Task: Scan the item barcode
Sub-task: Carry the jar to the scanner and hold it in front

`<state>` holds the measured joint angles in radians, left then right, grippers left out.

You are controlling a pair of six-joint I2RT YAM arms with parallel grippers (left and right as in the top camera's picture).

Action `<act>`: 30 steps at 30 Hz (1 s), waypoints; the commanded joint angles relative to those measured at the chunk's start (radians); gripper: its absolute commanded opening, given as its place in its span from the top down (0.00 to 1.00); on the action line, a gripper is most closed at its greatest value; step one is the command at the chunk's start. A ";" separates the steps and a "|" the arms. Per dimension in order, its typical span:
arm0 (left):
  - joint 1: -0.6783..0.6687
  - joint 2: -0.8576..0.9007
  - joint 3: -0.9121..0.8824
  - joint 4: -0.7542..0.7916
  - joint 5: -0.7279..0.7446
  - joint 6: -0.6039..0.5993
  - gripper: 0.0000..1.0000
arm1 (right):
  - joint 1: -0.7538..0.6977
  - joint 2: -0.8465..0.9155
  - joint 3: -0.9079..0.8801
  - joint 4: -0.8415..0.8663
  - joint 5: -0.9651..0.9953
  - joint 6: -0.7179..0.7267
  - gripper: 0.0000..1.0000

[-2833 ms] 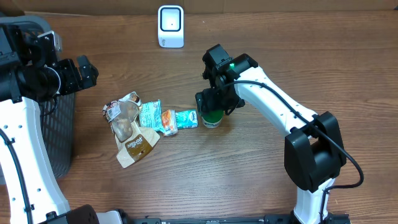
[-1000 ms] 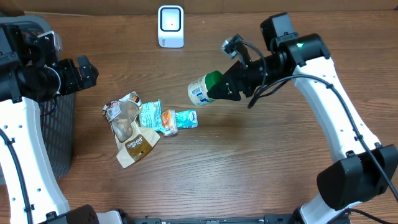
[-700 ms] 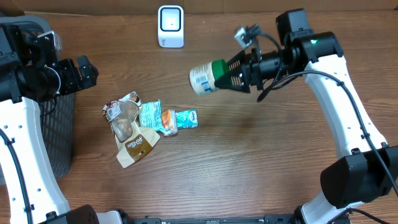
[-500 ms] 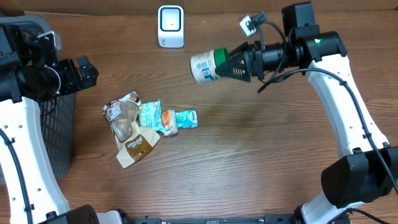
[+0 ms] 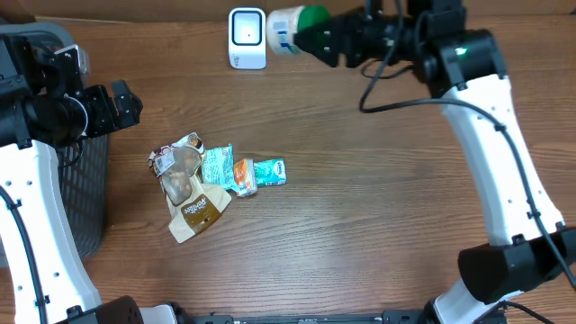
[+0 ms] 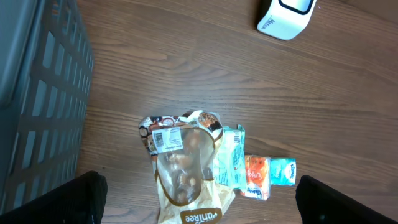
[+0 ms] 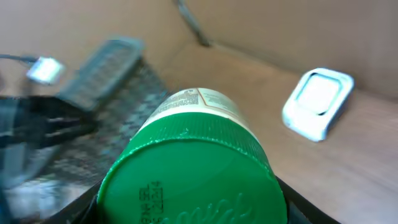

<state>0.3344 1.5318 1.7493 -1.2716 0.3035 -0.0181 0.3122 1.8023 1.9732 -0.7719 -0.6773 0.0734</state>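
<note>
Overhead, I am clenching the green-capped bottle (image 5: 290, 19) in my right fingers (image 5: 326, 43), now carried from mid-worktop (image 5: 360, 225) to twelve o'clock, with the scanner (image 5: 247, 38) just at its nine; the scan looks imminent. My left fingers (image 5: 123, 102) are hanging released.

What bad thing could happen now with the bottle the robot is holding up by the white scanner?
The right hand grips the bottle only around its green lid end, with the rest sticking out sideways, so it might slip and fall to the table. The bottle's far end is also well above the scanner, so a fall could knock it.
</note>
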 commanded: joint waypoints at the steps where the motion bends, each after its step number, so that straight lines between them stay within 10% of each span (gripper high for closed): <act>1: -0.001 -0.002 0.013 0.000 0.001 0.015 0.00 | 0.109 0.038 0.016 0.048 0.391 -0.069 0.69; 8: -0.001 -0.002 0.013 0.000 0.001 0.015 0.01 | 0.261 0.221 0.016 0.306 0.904 -0.389 0.69; 17: -0.001 -0.002 0.013 0.000 0.001 0.015 0.01 | 0.264 0.461 0.016 0.662 0.957 -1.077 0.67; 30: -0.001 -0.002 0.013 0.000 0.001 0.015 0.00 | 0.216 0.584 0.016 0.939 0.874 -1.257 0.62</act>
<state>0.3344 1.5318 1.7493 -1.2716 0.3035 -0.0181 0.5480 2.3814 1.9724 0.1474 0.2398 -1.1145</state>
